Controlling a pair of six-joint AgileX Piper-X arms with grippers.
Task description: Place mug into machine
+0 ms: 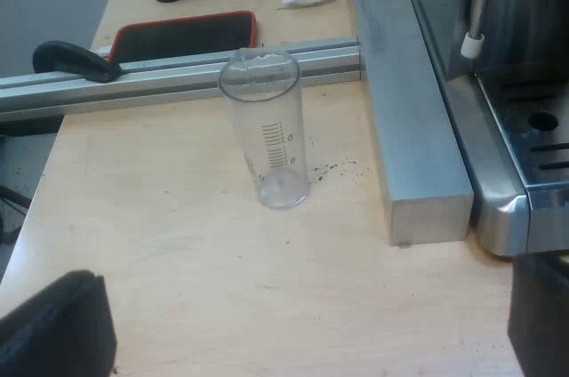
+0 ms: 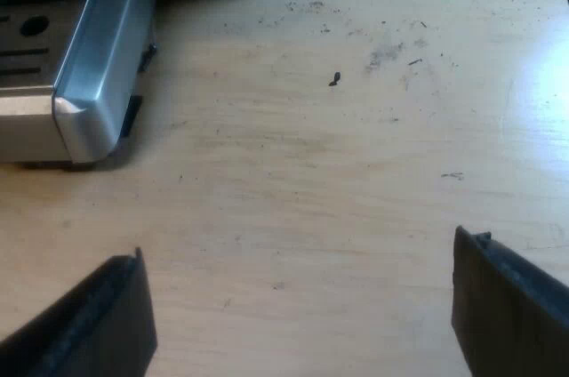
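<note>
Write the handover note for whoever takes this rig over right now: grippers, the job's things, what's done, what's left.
Left gripper: open, empty, over the table short of the measuring glass, which stands upright.
Right gripper: open, empty, over the table off the front corner of the espresso machine.
Done: nothing yet; neither gripper holds a mug.
Left: fetch the mug and set it into the machine.

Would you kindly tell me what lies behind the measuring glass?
A metal rail runs behind the measuring glass; beyond it lies a black thing with a red rim, whose near edge the rail covers.
</note>
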